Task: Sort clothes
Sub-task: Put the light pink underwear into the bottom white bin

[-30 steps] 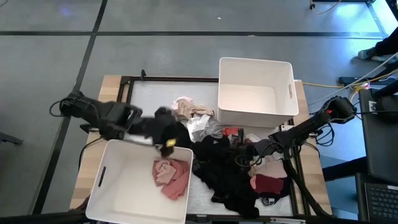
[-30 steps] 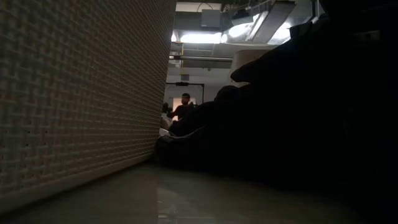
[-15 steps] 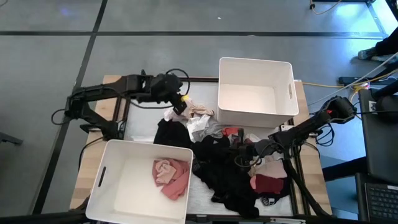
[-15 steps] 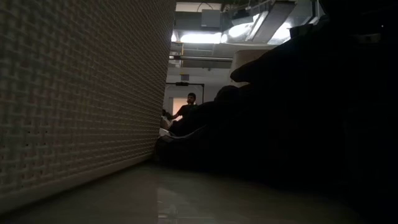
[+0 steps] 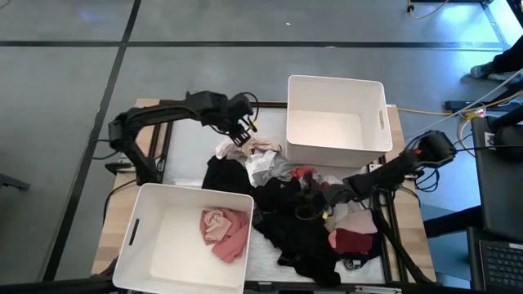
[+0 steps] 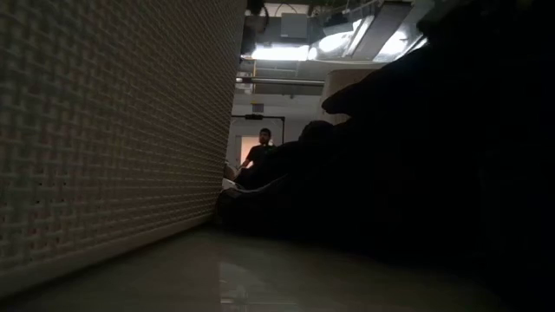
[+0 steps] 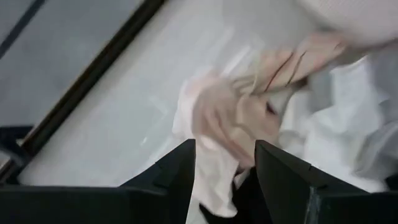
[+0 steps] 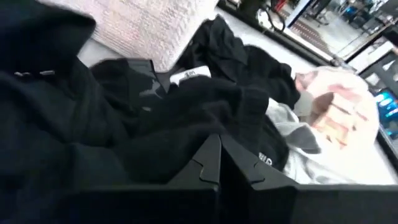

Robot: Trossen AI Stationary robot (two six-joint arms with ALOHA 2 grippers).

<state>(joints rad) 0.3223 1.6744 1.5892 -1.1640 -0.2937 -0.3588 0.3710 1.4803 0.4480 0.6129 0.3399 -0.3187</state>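
Left gripper (image 5: 242,131) jaws parted, nothing held, hovering at the far-left edge of the clothes pile (image 5: 294,208), just over a pale pink/cream garment (image 5: 260,147); the left wrist view shows the two dark fingers (image 7: 283,171) apart with that pale garment (image 7: 236,115) showing between and beyond them, contact cannot be told. Right gripper (image 5: 315,198) closed, fingers (image 8: 211,165) pressed together, down among black garments (image 8: 155,99) in the middle of the pile; whether fabric is pinched cannot be told. The clothes lie heaped on the table (image 5: 151,110) between the two bins: mostly black in the centre and near side, a maroon piece (image 5: 353,242) and a light pink piece (image 5: 359,220) on the right, a red scrap (image 5: 304,173) and white/grey pieces (image 5: 265,167) further back. Near-left white bin (image 5: 147,245) holds a crumpled pink garment (image 5: 225,230). Far-right white bin (image 5: 298,114) sits just beyond the pile. Table has a pale top, wood edges and a dark metal frame (image 5: 163,122). Low view: woven bin wall (image 6: 104,130) close on the left, dark clothes mass (image 6: 390,173) on the right, the table surface (image 6: 260,277) between. Beyond the gap, a room with ceiling lights (image 6: 282,52) and a person (image 6: 260,149) standing far back. Grey floor (image 5: 65,73) with dark lines around the table; cables (image 5: 433,110) and equipment off the right side.
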